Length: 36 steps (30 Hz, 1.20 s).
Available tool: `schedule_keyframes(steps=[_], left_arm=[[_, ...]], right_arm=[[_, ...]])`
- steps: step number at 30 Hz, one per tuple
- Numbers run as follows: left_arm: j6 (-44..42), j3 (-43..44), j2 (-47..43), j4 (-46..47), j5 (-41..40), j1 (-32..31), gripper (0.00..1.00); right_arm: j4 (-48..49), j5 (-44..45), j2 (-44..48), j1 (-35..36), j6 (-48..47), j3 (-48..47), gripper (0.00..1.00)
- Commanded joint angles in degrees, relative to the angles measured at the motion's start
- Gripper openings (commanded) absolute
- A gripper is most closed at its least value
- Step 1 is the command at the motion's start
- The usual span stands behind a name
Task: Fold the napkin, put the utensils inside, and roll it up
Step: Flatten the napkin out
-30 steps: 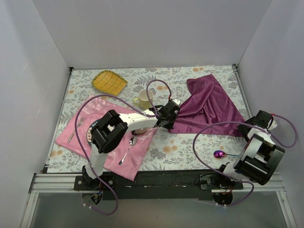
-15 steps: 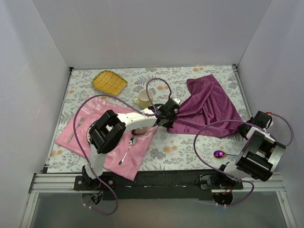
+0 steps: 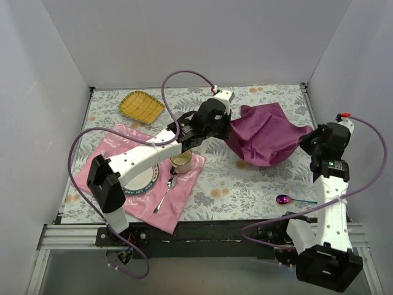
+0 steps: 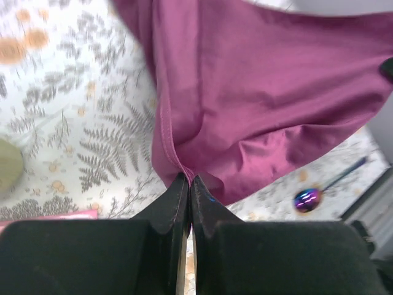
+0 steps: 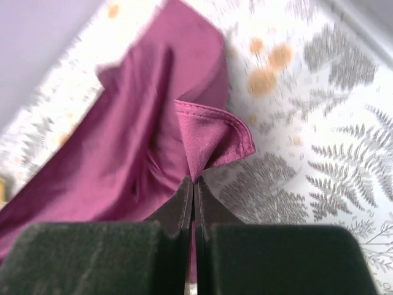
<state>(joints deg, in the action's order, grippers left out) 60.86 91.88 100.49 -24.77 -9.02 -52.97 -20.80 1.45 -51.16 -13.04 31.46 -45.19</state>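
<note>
Two pinches hold the napkin (image 3: 264, 138): left gripper (image 4: 187, 179) at nine o'clock, right gripper (image 5: 193, 179) at three. Pull evenly, lay it flat.

Napkin (image 3: 267, 135) at right rear of the tabletop (image 3: 245, 184), strung between the left claw (image 4: 189, 179), pinching its left edge, and the right claw (image 5: 194, 179), pinching its right corner. Utensil (image 3: 284, 200) lay on the tabletop in front of the napkin, beside the right arm. Placemat (image 3: 116, 140) lay front left, bearing plate (image 3: 147, 181), cup (image 3: 182, 163) and, before the cup, spoon (image 3: 166, 193). Dish (image 3: 141, 106) sat behind the placemat.
</note>
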Motion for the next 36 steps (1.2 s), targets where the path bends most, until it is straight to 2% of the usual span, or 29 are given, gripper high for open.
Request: schedule_keyframes(steps=[1, 9, 14, 18, 19, 20, 21, 23, 25, 28, 29, 31, 32, 33, 35, 36], left_arm=[[-1.1, 6.9, -8.7, 0.9, 1.2, 0.2, 0.0], [-2.1, 15.6, -18.0, 8.0, 10.7, 0.2, 0.0], [0.1, 14.4, -24.7, 10.1, 14.3, 0.2, 0.0], [1.7, 10.4, -27.1, 12.2, 11.1, 0.2, 0.0], [2.2, 9.7, -26.9, 11.6, 9.7, 0.2, 0.0], [4.0, 9.3, -26.6, 9.9, 1.9, 0.2, 0.0], [4.9, 8.4, -25.2, 8.7, -0.8, 0.2, 0.0], [5.1, 7.3, -23.2, 7.5, -5.2, 0.3, 0.0], [6.2, 5.9, -19.3, 6.1, -6.4, 0.7, 0.0], [10.9, 3.8, -13.1, 4.7, -4.7, 3.3, 0.0], [11.9, 2.7, -11.6, 6.0, -3.9, 5.5, 0.0], [13.6, 1.2, -6.3, 7.8, 1.8, 7.9, 0.0], [13.7, 0.9, -4.2, 10.7, 2.9, 9.8, 0.0], [13.8, 0.4, -2.4, 12.7, 3.8, 10.6, 0.0], [11.2, 0.2, 3.3, 18.2, 7.2, 12.1, 0.0], [10.5, 0.3, 4.8, 19.9, 7.3, 12.4, 0.0]], right_arm=[[-7.9, 1.3, 5.3, -0.1, -1.8, -12.8, 0.01], [-15.9, 2.2, 6.3, -0.1, -8.4, -44.0, 0.01], [-15.7, 4.8, 9.5, -0.1, -8.7, -54.1, 0.01], [-15.0, 5.6, 9.6, -0.1, -8.2, -56.4, 0.01], [-14.8, 5.4, 9.5, -0.1, -8.5, -54.9, 0.01], [-15.1, 5.7, 9.3, -0.1, -8.3, -54.0, 0.01], [-15.3, 5.9, 9.0, -0.1, -8.0, -52.5, 0.01], [-15.4, 6.7, 9.0, -0.1, -7.4, -47.2, 0.01], [-16.5, 8.7, 8.5, -0.1, -6.4, -44.2, 0.01], [-17.4, 10.1, 7.5, -0.1, -4.9, -37.2, 0.01], [-16.1, 10.8, 7.7, -0.1, -4.5, -31.9, 0.01], [-11.3, 13.4, 9.6, -0.1, -3.8, -23.4, 0.01], [-6.3, 13.9, 10.0, -0.1, -3.7, -19.9, 0.01], [-3.1, 13.7, 10.4, -0.1, -3.6, -12.2, 0.01], [0.6, 13.6, 9.9, -0.1, -2.7, -6.7, 0.01], [5.5, 13.1, 8.6, -0.1, -2.5, -2.1, 0.01]])
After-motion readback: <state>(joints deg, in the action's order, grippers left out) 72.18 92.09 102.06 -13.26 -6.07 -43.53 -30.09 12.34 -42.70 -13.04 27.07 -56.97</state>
